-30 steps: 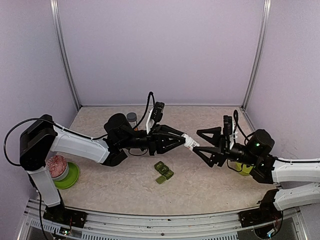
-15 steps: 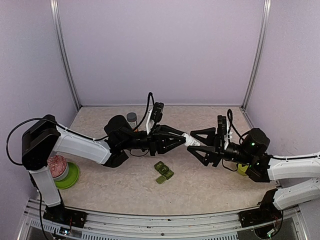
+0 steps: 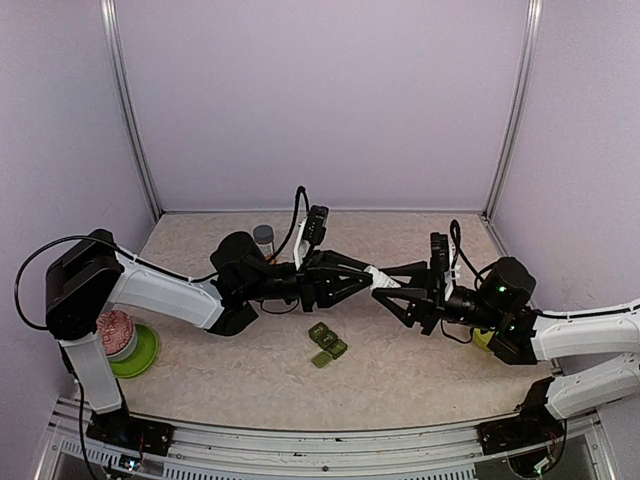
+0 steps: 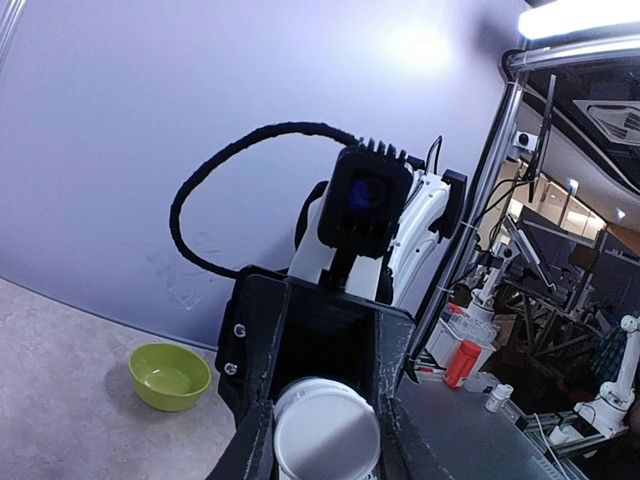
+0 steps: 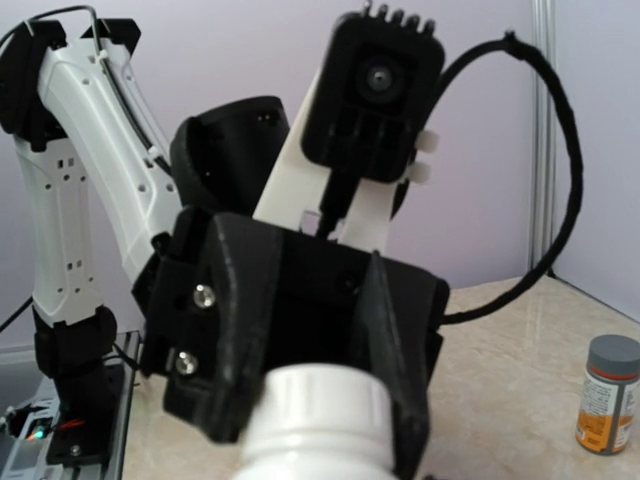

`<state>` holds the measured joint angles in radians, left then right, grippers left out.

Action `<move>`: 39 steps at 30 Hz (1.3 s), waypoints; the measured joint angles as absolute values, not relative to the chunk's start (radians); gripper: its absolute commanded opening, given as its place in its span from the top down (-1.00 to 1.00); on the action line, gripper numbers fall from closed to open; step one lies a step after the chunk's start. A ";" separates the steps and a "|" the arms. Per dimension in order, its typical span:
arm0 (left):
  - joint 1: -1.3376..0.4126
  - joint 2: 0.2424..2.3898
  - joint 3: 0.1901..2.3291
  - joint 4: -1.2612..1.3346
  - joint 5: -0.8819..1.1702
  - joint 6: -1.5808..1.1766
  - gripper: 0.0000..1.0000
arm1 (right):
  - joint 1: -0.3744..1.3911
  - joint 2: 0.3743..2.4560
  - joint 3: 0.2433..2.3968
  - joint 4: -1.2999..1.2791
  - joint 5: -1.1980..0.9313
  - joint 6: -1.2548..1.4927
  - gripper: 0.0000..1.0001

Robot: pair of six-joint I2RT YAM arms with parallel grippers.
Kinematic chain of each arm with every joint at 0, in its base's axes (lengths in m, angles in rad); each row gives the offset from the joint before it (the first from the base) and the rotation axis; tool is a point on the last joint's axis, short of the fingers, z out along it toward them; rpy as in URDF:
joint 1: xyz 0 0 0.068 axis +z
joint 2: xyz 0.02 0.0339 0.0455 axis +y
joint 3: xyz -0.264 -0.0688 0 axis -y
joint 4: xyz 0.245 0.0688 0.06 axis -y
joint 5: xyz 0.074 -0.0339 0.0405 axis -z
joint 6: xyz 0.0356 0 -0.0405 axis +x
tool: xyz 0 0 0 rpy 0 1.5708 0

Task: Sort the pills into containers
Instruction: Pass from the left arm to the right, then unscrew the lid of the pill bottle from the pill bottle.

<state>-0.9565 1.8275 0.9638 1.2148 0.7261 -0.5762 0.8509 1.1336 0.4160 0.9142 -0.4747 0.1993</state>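
As your left fingers (image 4: pixel 253 452) clamp the cap of a white bottle (image 3: pixel 376 280) in mid-air, your right fingers (image 3: pixel 408 268) sit on either side of its body; whether they grip it cannot be told. The green pill box (image 3: pixel 326 344) lies on the worktop (image 3: pixel 250 370) just below. If you twist on a weak hold, the cap may slip or the bottle may jerk free, scattering pills wide of the box.
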 measured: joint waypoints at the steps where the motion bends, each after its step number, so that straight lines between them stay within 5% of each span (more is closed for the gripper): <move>1: -0.957 1.827 0.964 1.214 0.724 -0.575 0.82 | 0.852 1.134 0.416 0.915 -0.475 0.200 0.24; 7: -0.956 1.827 0.964 1.216 0.717 -0.572 0.78 | 0.853 1.134 0.416 0.918 -0.470 0.204 0.55; 14: -0.956 1.827 0.964 1.216 0.713 -0.572 0.29 | 0.853 1.133 0.416 0.917 -0.466 0.202 0.79; 19: -0.956 1.827 0.963 1.213 0.716 -0.563 -0.30 | 0.853 1.116 0.416 0.888 -0.454 0.203 0.80; 22: -0.956 1.824 0.951 1.198 0.717 -0.545 -0.96 | 0.853 1.114 0.419 0.864 -0.453 0.206 0.79; 31: -0.950 1.700 0.869 0.985 0.648 -0.379 -0.98 | 0.853 1.097 0.422 0.807 -0.439 0.212 0.79; 39: -0.941 1.586 0.868 0.791 0.536 -0.220 -0.97 | 0.853 1.075 0.435 0.742 -0.400 0.211 0.54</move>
<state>-0.9405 1.5856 0.8680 0.7914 0.5358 -0.2199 0.8528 1.0748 0.4351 0.7422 -0.4000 0.2111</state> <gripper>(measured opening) 0.988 0.318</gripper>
